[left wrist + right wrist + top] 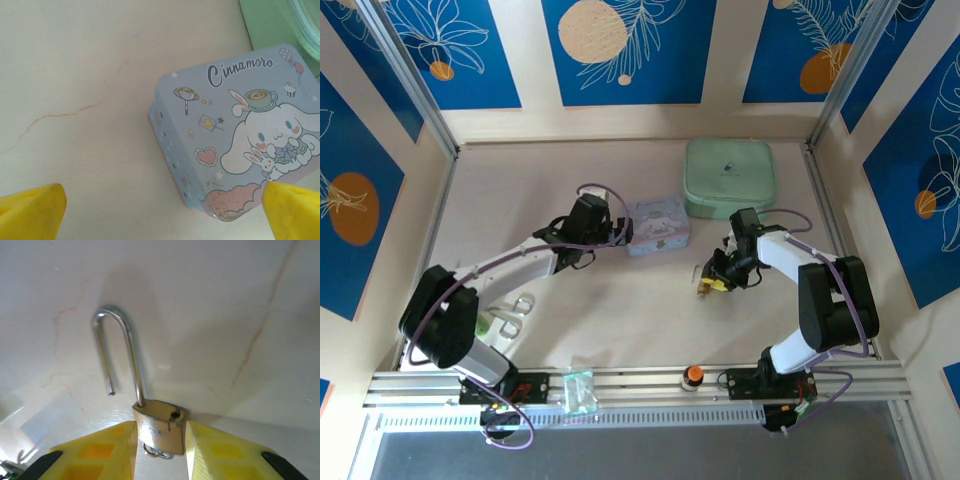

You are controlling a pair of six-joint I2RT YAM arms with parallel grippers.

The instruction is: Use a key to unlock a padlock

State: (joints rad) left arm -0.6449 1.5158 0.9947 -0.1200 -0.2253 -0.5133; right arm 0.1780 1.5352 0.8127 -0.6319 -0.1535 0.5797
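Observation:
The brass padlock (160,427) lies on the pale table, its silver shackle (117,352) swung open with one end free. A bit of silvery metal, the key (159,452), pokes out from the body's near end. My right gripper (160,445) straddles the padlock body, jaws slightly parted, with a thin gap at the right finger (210,450). From above, the right gripper (712,280) is low over the padlock (704,290) at centre right. My left gripper (162,215) is wide open and empty, hovering by the blue cartoon tin (235,130); from above this gripper (618,232) sits left of the tin (657,225).
A mint-green case (728,177) lies behind the tin at the back right. Scissors (515,310) lie near the left arm's base. An orange-topped knob (694,375) and a clear plastic piece (578,388) sit on the front rail.

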